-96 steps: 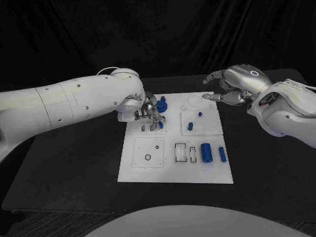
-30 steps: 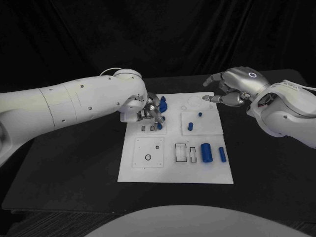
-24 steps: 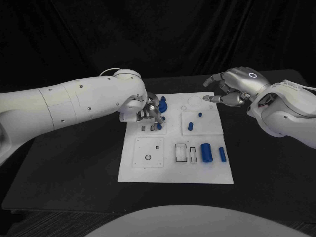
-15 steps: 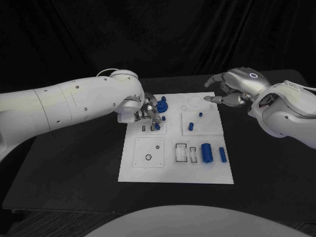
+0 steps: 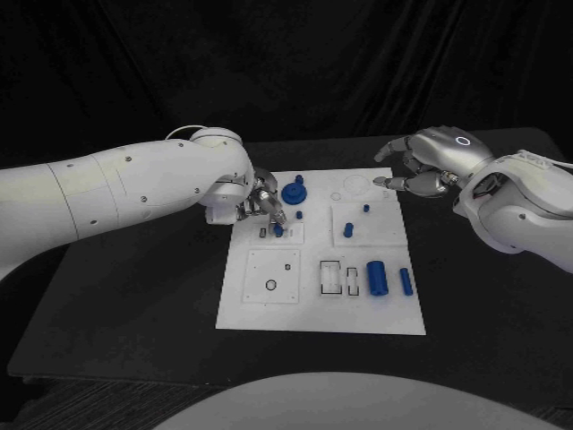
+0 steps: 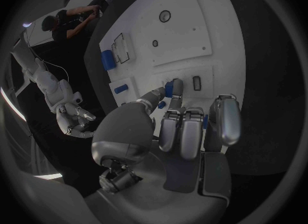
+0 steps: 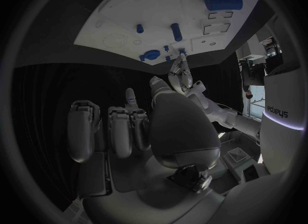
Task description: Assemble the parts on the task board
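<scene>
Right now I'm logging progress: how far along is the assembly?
Early. A round part and small pegs stand on the board. The left hand pinches a small part over a slot. Two cylinders lie loose and several slots are empty. The right hand waits at the board's far edge, holding nothing.

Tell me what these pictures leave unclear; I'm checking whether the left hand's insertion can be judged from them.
- Head view: the left hand covers the slot under its fingers, so the seating of the small blue part cannot be told.
- Left wrist view: the fingers hide most of that part; grip unclear.
- Head view: markings on the task board are too small.
- Right hand: curled fingers hide its palm.
</scene>
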`<state>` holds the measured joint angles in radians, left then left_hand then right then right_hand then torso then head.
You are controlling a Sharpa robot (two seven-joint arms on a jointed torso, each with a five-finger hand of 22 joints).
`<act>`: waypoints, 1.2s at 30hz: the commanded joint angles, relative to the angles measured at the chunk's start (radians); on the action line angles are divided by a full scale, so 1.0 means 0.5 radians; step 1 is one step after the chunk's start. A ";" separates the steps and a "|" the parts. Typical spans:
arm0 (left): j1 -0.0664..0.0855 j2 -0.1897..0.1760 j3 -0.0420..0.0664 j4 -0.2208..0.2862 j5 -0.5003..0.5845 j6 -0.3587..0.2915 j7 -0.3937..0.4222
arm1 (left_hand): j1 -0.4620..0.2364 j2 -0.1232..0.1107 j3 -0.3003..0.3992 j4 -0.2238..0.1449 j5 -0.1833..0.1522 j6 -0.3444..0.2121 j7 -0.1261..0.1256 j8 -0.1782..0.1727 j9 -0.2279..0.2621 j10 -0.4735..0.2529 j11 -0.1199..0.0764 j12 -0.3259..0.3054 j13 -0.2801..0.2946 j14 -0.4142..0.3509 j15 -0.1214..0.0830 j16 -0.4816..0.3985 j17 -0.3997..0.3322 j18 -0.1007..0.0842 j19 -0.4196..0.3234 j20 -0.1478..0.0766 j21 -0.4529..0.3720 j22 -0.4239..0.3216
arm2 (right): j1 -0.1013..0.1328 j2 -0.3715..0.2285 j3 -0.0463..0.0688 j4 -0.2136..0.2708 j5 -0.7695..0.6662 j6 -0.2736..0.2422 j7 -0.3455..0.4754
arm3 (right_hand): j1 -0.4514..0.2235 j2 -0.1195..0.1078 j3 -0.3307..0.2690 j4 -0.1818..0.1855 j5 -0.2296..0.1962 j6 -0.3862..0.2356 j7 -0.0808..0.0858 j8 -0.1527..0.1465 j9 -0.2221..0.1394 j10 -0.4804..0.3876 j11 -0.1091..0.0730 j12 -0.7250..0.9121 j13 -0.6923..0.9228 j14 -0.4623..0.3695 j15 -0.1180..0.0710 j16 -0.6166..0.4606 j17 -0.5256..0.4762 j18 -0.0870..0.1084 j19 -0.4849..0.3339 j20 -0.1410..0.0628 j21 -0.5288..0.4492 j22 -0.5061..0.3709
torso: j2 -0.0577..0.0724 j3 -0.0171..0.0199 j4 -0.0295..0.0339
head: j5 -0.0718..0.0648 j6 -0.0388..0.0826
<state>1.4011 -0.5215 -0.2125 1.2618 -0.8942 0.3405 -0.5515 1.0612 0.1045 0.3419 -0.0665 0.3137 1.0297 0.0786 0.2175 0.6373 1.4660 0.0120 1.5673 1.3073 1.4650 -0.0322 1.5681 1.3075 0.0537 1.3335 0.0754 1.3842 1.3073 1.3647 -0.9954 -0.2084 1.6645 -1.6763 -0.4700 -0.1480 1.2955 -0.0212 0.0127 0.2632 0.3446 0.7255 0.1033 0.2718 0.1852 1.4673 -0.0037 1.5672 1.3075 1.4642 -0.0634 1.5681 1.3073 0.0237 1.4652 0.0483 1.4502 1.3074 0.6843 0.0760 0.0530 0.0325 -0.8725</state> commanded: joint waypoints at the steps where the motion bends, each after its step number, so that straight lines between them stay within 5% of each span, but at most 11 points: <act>1: -0.003 -0.010 0.002 0.015 0.013 -0.026 -0.010 | -0.028 0.007 0.051 -0.021 0.021 0.004 -0.019 0.000 0.007 0.210 -0.019 0.007 0.527 0.212 -0.016 0.005 0.527 0.029 0.024 -0.003 0.004 0.136 | -0.006 -0.001 0.002 -0.001 -0.013 0.028 -0.046 | 0.030 0.007 0.005 -0.021 0.041 0.014 -0.003 0.000 -0.008 0.207 0.017 0.007 0.527 0.213 0.009 0.005 0.527 0.018 0.090 0.005 -0.014 0.440 | -0.002 0.0016 0.001 | 0.002 0.000; 16: -0.003 -0.062 0.002 0.061 0.013 -0.156 -0.036 | -0.148 -0.028 0.193 -0.014 0.093 0.070 -0.044 0.017 0.053 0.210 -0.049 0.007 0.527 0.212 -0.046 0.005 0.527 0.013 0.108 -0.032 0.042 0.191 | -0.014 0.000 0.002 -0.001 -0.013 0.067 -0.061 | 0.075 0.020 0.027 -0.059 0.215 0.032 0.001 -0.016 -0.038 0.207 0.020 0.007 0.527 0.213 0.012 0.005 0.527 0.021 0.085 0.008 -0.028 0.436 | 0.000 -0.0019 -0.002 | 0.005 0.000; 36: -0.004 -0.085 0.001 0.097 0.014 -0.179 -0.057 | -0.195 -0.037 0.254 -0.016 0.107 0.103 -0.057 0.016 0.068 0.210 -0.064 0.007 0.527 0.212 -0.064 0.005 0.527 0.008 0.136 -0.049 0.047 0.204 | -0.028 0.008 0.002 -0.008 -0.013 0.092 -0.074 | 0.092 0.022 0.038 -0.072 0.246 0.034 0.004 -0.020 -0.044 0.207 0.021 0.007 0.527 0.213 0.012 0.005 0.527 0.022 0.083 0.008 -0.034 0.434 | 0.005 0.0019 -0.002 | 0.018 0.000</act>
<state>1.4011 -0.5657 -0.2127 1.3087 -0.8941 0.2566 -0.5790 0.9664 0.0809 0.4519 -0.0637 0.3645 1.0491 0.0770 0.2217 0.6699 1.4642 -0.0113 1.5673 1.3073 1.4688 -0.0573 1.5681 1.3074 0.0537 1.3943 0.0506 1.4052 1.3078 1.3530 -0.9919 -0.2084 1.6605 -1.6764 -0.4327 -0.1627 1.3322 -0.0109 0.0306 0.2342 0.4641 0.7363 0.1070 0.2678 0.1643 1.4642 -0.0005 1.5672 1.3075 1.4642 -0.0634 1.5681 1.3073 0.0236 1.4652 0.0483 1.4366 1.3079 0.6864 0.0763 0.0509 0.0403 -0.8725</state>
